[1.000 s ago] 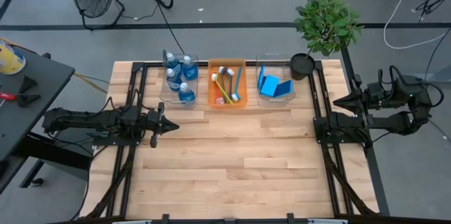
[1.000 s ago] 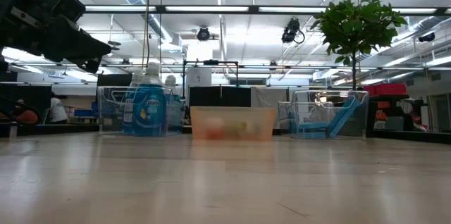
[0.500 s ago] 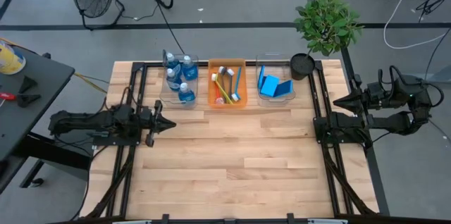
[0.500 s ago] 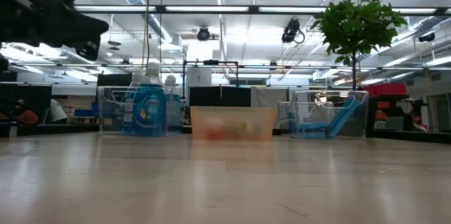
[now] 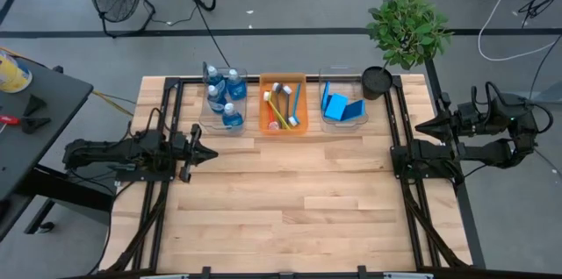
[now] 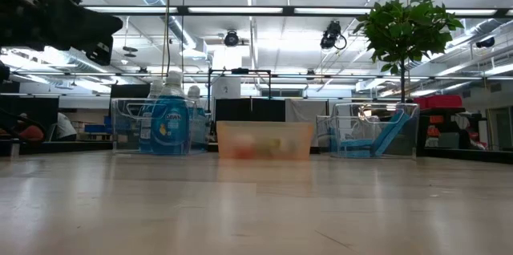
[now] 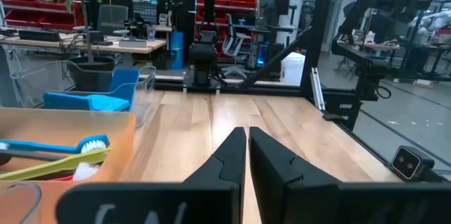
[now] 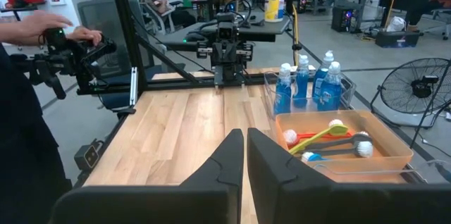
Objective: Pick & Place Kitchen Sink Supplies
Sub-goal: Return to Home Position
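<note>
overhead view of a pale wooden table (image 5: 299,200) with two dark robot arms, one at each side, and three bins in a row along the far edge. the left clear bin (image 5: 204,119) holds small clear bottles (image 5: 232,114) of blue liquid, standing upright close together. just beside it, the orange bin (image 5: 283,131) in the middle holds thin long-handled brushes (image 5: 283,103), with yellow-green, blue, red and dark handles, lying across one another. the right clear bin (image 5: 342,126) holds flat blue sponges (image 5: 332,103), leaning on edge inside it. a green potted plant (image 5: 407,30) stands at the far right corner, just beside the right clear bin. the left gripper (image 5: 213,153) hangs over the left side of the table, near the front of the left clear bin but apart from it, pointing towards the table's middle; its wrist camera shows its two fingers pressed almost together with nothing between them. the low camera shows this arm well above the tabletop. the right gripper (image 5: 418,126) waits at the right edge of the table, pointing inwards, its fingers likewise closed on nothing. nothing lies on the open wood between the two arms. in the right wrist camera a person (image 8: 21,132) in dark clothing stands beside the table, at its near side
</note>
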Motion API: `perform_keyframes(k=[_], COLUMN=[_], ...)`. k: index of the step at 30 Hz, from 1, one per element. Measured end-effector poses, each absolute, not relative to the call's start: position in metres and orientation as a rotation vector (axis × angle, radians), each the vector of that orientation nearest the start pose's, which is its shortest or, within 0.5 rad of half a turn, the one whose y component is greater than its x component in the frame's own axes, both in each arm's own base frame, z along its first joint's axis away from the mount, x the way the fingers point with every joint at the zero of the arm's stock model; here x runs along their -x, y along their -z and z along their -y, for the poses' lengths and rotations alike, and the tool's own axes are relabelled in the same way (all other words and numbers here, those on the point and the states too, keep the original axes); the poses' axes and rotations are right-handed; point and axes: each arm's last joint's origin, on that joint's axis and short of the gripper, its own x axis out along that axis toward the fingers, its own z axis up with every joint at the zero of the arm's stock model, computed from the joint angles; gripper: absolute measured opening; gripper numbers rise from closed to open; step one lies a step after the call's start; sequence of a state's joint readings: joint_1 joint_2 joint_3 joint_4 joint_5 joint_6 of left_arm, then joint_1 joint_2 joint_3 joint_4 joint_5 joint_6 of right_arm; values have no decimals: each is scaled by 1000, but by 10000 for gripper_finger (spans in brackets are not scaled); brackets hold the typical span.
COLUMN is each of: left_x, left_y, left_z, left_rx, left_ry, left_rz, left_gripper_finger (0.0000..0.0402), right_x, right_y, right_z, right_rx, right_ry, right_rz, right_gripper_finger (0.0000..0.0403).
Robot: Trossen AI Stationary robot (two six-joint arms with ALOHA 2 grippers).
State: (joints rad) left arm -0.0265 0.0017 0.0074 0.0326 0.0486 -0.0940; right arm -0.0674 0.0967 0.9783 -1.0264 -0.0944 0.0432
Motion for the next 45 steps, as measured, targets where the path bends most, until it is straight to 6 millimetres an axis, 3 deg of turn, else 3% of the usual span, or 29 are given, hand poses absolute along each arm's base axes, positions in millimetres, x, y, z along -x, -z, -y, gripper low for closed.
perform_keyframes(k=[45], left_x=[-97], left_y=[-171], left_z=[4], left_rx=[93], left_ry=[78], left_rz=[57], left_gripper_finger=[25], right_x=[37], right_y=[-342], right_z=[-5], right_rx=[-55], right_ry=[-24], right_rz=[-145], right_gripper_finger=[25])
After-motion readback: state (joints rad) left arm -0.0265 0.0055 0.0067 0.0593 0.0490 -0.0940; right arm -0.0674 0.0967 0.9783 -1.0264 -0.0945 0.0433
